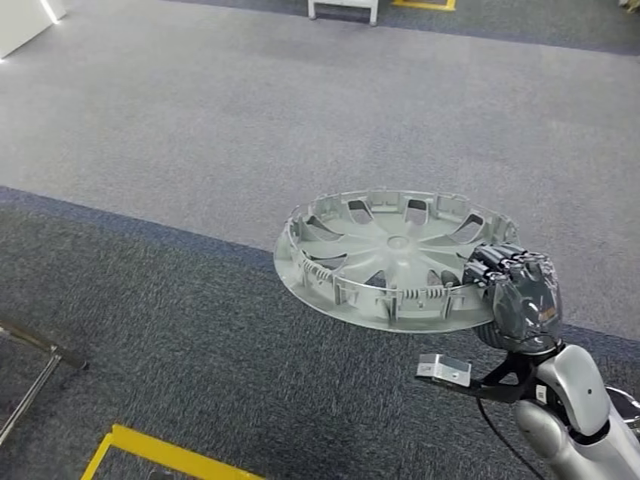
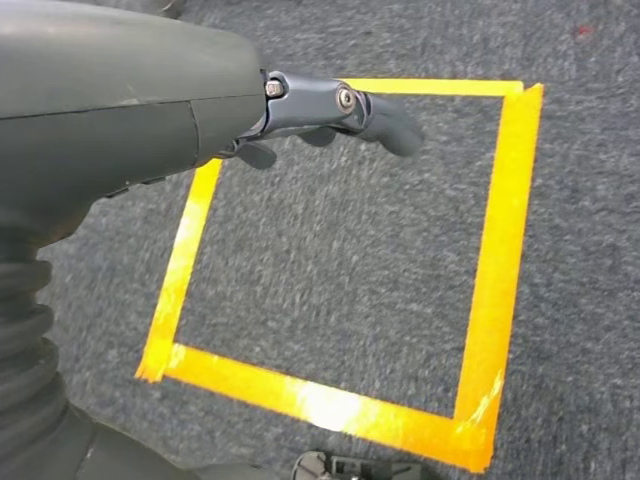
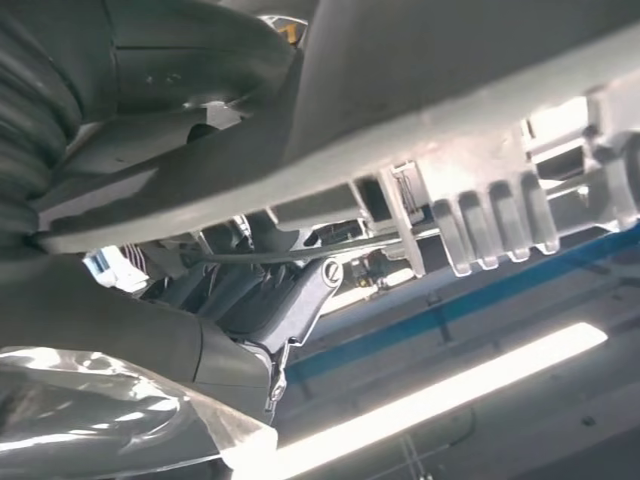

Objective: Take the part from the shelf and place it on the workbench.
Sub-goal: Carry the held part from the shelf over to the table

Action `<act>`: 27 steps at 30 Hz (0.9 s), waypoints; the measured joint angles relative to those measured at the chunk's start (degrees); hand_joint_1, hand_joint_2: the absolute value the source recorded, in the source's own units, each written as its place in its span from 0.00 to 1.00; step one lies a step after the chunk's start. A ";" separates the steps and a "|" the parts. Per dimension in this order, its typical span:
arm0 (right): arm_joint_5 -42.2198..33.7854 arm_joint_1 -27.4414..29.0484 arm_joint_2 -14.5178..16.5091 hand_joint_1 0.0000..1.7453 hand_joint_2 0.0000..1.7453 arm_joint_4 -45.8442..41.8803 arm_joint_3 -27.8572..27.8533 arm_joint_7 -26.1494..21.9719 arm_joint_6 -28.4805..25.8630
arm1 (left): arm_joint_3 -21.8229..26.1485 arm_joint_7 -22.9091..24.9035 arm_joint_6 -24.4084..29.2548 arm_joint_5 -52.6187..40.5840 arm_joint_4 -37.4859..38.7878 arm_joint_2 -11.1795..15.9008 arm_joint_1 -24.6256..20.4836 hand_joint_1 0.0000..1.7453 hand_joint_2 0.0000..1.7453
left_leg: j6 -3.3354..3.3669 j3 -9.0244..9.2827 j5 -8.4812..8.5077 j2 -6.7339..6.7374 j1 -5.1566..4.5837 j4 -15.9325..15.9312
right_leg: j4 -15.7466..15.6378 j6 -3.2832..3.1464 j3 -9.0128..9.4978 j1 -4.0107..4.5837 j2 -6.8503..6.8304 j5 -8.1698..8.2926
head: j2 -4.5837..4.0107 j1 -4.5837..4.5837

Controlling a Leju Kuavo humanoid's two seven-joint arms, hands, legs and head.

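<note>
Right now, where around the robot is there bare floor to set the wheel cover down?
The carpet inside the yellow tape square under the left hand is bare. The wide grey carpet beyond the wheel cover, held by the right hand, is also free. A metal frame crowds the left edge.

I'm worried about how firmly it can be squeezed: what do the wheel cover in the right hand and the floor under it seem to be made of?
The wheel cover, held at its rim by the right hand, looks like moulded plastic in matt silver-grey: thin ribs and clip tabs line its inner side, though painted metal can't be ruled out. The floor looks like short-pile grey carpet, from its speckled weave.
</note>
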 joint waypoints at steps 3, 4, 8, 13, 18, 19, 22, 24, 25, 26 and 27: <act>0.07 0.16 -0.01 1.00 1.00 -0.16 -0.27 0.02 -0.01 | -0.02 0.01 0.00 -0.02 0.03 0.06 0.39 0.00 1.00 | -0.80 -0.55 -0.09 -0.51 0.17 0.35 | -0.38 -0.97 0.44 0.13 -1.78 0.21 | 0.00 -0.02; 0.07 0.20 -0.01 1.00 1.00 -0.24 -0.37 0.04 -0.01 | -0.04 0.01 -0.01 -0.03 0.04 0.08 0.42 0.00 1.00 | -1.08 -1.13 -0.87 0.86 0.11 1.57 | -0.56 -1.26 0.63 0.10 -2.51 0.25 | 0.00 -0.19; 0.09 0.40 -0.01 1.00 1.00 -0.56 -0.74 0.01 -0.03 | -0.17 0.01 -0.09 -0.05 0.14 0.08 0.06 0.00 1.00 | -1.81 -6.93 -5.96 6.42 0.35 13.50 | -0.78 -2.06 1.23 0.57 -5.75 -0.07 | 0.00 -0.70; 0.17 0.84 -0.01 1.00 1.00 -0.70 -0.82 -0.03 -0.03 | -0.27 0.01 -0.13 -0.07 0.25 0.09 0.14 0.00 1.00 | -0.93 -2.21 -0.11 9.71 -0.22 3.80 | -0.77 -1.83 2.26 0.91 -9.51 -0.96 | 0.00 -0.72; 0.18 1.00 -0.01 1.00 1.00 -1.06 -0.93 -0.05 -0.03 | -0.32 0.00 -0.13 -0.07 0.25 0.19 0.09 0.00 1.00 | 0.38 -0.32 0.38 9.68 -1.06 -0.48 | -1.04 -0.41 3.15 1.01 -11.64 -1.88 | 0.00 -0.69; 0.16 1.05 -0.01 1.00 1.00 -1.13 -0.96 -0.05 -0.03 | -0.32 0.01 -0.12 -0.07 0.25 0.21 0.14 0.00 1.00 | 0.69 -0.11 0.55 9.02 -0.89 -0.80 | -0.28 -0.16 2.86 0.88 -10.36 -2.53 | 0.00 -0.62; 0.13 1.23 -0.02 1.00 1.00 -1.28 -1.18 -0.05 -0.03 | -0.34 0.01 -0.13 -0.07 0.25 0.17 -0.05 0.00 1.00 | 1.32 0.17 0.78 6.98 -0.45 -1.18 | 8.80 0.24 -1.95 0.65 -5.22 -6.85 | 0.00 -0.21; 0.14 1.44 -0.03 1.00 1.00 -1.28 -1.24 -0.05 -0.03 | -0.34 0.01 -0.15 -0.07 0.25 0.09 -0.09 0.00 1.00 | 1.44 0.21 0.71 5.44 -0.43 -1.14 | 14.52 0.38 -5.58 0.68 -4.49 -8.15 | 0.00 -0.12; 0.14 1.61 -0.03 1.00 1.00 -1.29 -1.26 -0.05 -0.03 | -0.34 0.01 -0.15 -0.07 0.25 0.07 -0.07 0.00 1.00 | 1.44 0.27 0.67 4.60 -0.40 -1.09 | 14.37 0.41 -6.05 0.66 -4.39 -7.05 | 0.00 -0.12; 0.14 1.77 -0.03 1.00 1.00 -1.31 -1.32 -0.05 -0.03 | -0.34 0.01 -0.15 -0.04 0.25 0.05 -0.05 0.00 1.00 | 1.38 0.36 0.62 3.73 -0.34 -1.02 | 12.03 0.41 -5.41 0.60 -4.18 -4.98 | 0.00 -0.11; 0.15 1.89 -0.03 1.00 1.00 -1.34 -1.43 -0.05 -0.04 | -0.34 -0.01 -0.15 -0.01 0.25 0.03 -0.04 0.00 1.00 | 1.25 0.43 0.52 2.88 -0.27 -0.88 | 8.18 0.44 -3.95 0.45 -3.55 -2.49 | 0.00 -0.10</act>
